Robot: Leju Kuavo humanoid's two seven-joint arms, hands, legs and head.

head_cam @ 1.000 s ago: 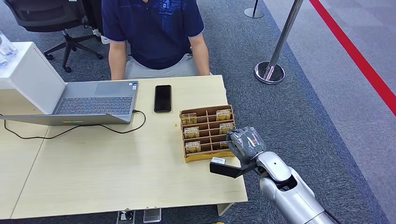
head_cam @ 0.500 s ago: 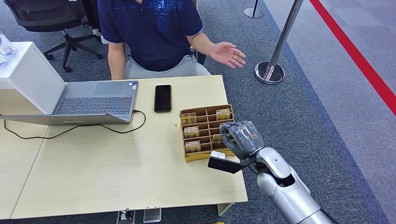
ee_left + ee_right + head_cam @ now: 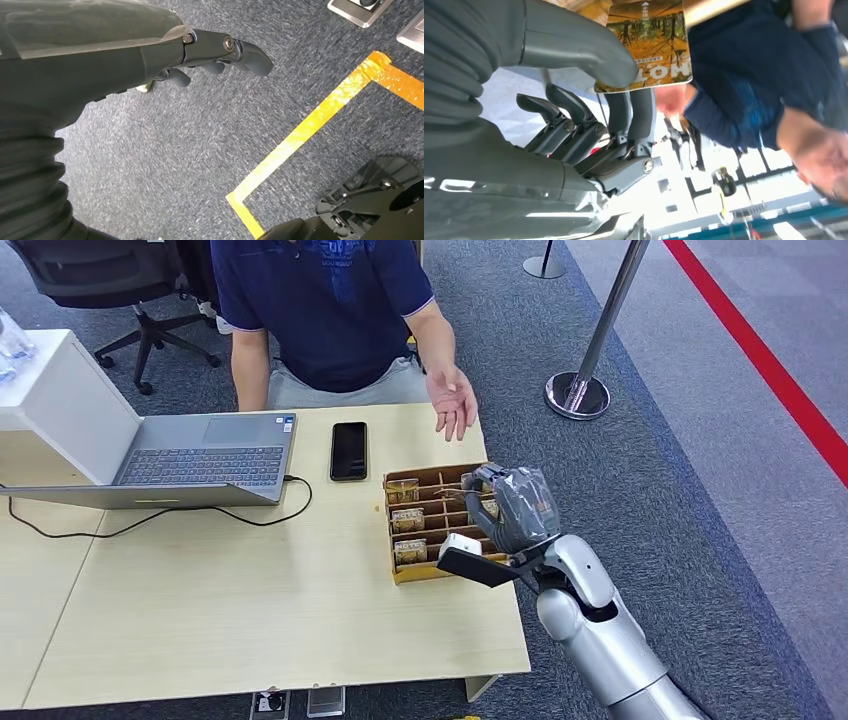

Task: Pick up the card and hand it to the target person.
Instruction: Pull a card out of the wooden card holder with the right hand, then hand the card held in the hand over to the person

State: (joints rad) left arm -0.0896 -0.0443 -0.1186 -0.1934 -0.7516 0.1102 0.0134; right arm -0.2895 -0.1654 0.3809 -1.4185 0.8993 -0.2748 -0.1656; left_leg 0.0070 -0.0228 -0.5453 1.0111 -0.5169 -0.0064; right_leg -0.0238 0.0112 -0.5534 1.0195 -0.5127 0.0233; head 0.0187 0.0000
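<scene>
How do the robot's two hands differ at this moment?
The right hand is raised over the brown cardboard card organiser on the table, toward the person's open hand, while the left hand hangs over grey carpet. The right pinches a yellow-brown printed card; the left holds nothing. Both have dark grey fingers.

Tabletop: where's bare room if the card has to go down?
Bare wood spans the table from the laptop cable to the near edge, left of the card box. Crowded: laptop, phone, box along the person's side.

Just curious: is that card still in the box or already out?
Out. The right hand pinches the card, raised above the box.
</scene>
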